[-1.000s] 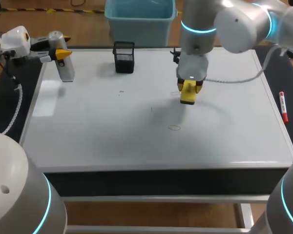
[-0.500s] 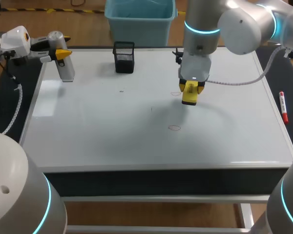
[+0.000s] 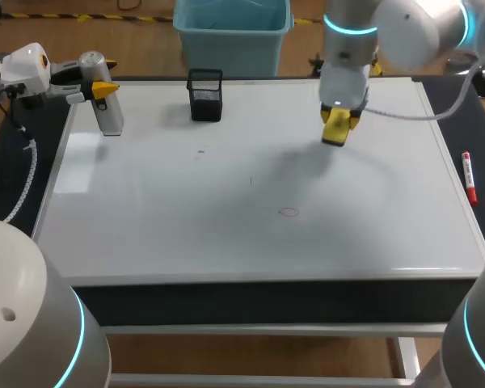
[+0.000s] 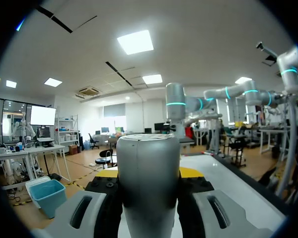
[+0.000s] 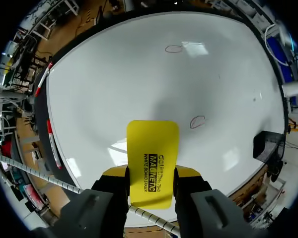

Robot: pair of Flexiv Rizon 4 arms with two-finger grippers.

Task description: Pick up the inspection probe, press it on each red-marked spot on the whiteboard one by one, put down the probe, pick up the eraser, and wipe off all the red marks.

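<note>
My left gripper [image 3: 99, 83] is shut on the grey cylindrical inspection probe [image 3: 107, 113], at the whiteboard's [image 3: 178, 226] back left corner. In the left wrist view the probe [image 4: 149, 173] fills the space between the fingers. My right gripper [image 3: 338, 129] is shut on the yellow eraser [image 3: 337, 128], held above the board's back right part. The right wrist view has the eraser [image 5: 153, 161] clamped between both fingers. Ahead of it are two red marks, one close [image 5: 197, 121] and one farther off [image 5: 174, 48]. A faint red mark [image 3: 288, 212] lies near the board's middle front.
A black mesh pen holder [image 3: 205, 94] stands at the back of the board, left of centre. A red marker [image 3: 468, 176] lies on the dark strip along the board's right side. Small dark specks [image 3: 200, 150] dot the board left of centre.
My right arm has carried the eraser from the board's middle toward the back right. The left arm and probe have stayed put.
</note>
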